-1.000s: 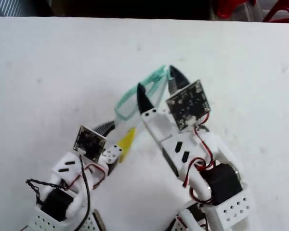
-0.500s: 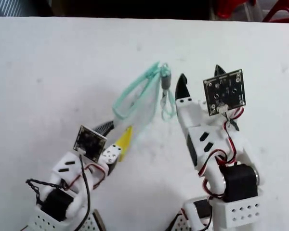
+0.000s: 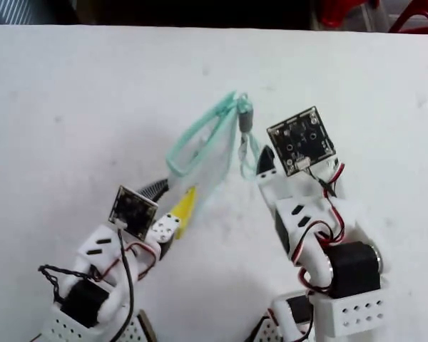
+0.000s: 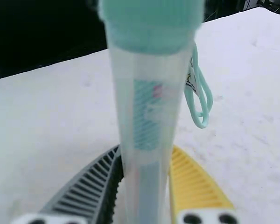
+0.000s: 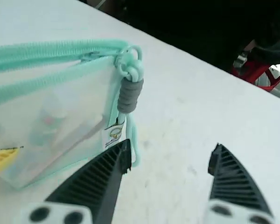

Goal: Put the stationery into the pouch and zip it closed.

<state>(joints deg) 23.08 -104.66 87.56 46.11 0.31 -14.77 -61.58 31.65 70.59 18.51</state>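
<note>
While your left hand has stayed clamped on the near end of the pouch, holding it up on edge on the table, the right hand — fingers apart, gripping nothing — swung clear of the mouth and has now come back beside the teal cord under the zip pull. I'd read that as loading done, zipping next; the zipper rows stand apart. Count: two hands, one pouch, one pull — stationery inside too blurred to number.
</note>
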